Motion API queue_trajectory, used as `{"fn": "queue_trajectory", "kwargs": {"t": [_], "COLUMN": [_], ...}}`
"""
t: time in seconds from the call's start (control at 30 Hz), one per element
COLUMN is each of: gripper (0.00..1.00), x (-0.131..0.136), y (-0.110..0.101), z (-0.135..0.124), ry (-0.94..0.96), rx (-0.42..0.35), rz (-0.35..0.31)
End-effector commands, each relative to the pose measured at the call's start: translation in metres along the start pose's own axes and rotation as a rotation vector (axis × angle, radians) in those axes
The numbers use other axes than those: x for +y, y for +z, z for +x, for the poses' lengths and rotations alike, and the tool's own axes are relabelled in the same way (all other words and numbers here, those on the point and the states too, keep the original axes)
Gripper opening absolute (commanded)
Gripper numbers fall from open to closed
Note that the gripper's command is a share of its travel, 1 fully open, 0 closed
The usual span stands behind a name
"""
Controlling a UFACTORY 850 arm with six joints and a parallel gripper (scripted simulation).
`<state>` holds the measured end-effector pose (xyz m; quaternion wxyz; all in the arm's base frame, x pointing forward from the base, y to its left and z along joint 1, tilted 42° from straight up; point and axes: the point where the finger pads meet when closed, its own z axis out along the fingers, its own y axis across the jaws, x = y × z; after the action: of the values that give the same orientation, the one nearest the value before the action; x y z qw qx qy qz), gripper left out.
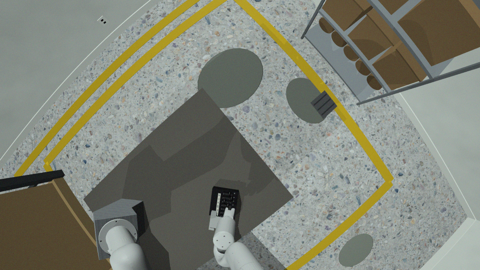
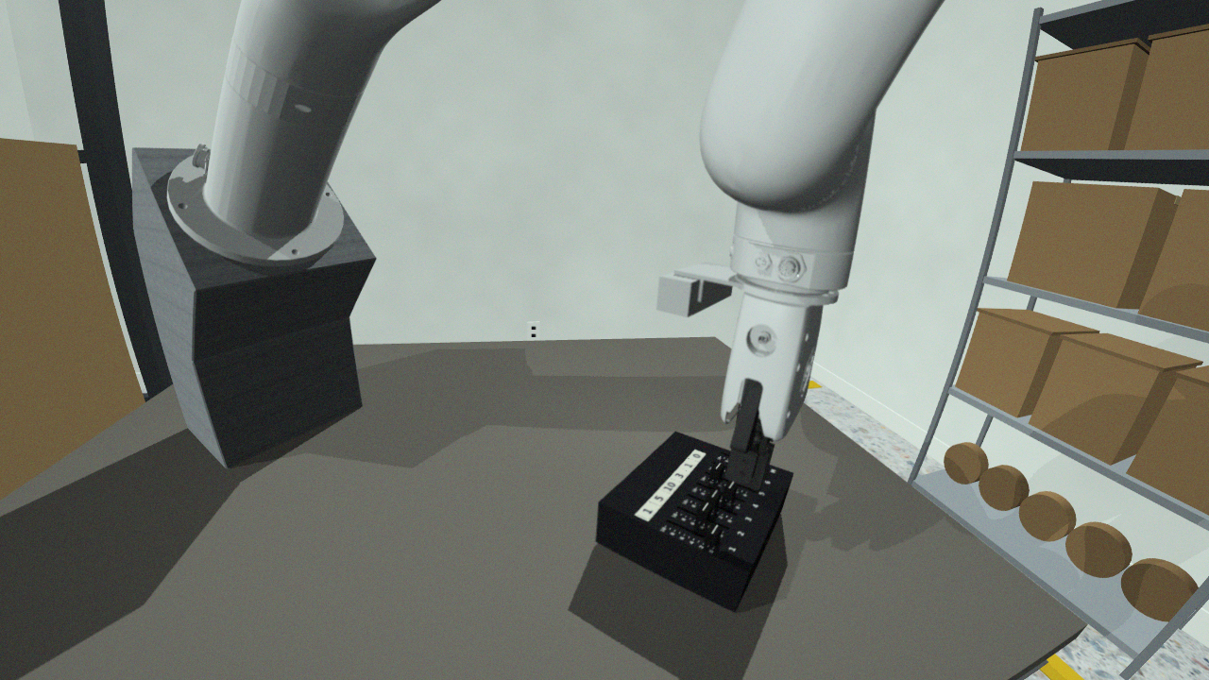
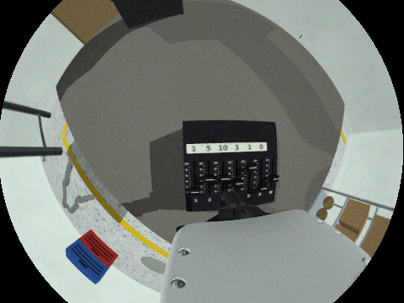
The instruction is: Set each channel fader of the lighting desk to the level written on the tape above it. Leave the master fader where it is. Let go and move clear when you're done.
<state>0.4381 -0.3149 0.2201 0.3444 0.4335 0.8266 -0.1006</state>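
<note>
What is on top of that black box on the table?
The black box carries a white tape strip with handwritten numbers and rows of small sliders. The shut pincer reaches down among them near the far end, hiding whichever slider lies beneath its tips.
</note>
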Motion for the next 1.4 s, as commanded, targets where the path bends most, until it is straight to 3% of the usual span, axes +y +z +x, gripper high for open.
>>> {"fn": "queue_trajectory", "kwargs": {"t": [0.0,1.37], "gripper": [0.0,0.0], "x": [0.0,0.001], "y": [0.0,0.013], "z": [-0.001,-0.001], "ry": [-0.019,-0.023], "rx": [-0.002,-0.002], "rz": [0.034,0.035]}}
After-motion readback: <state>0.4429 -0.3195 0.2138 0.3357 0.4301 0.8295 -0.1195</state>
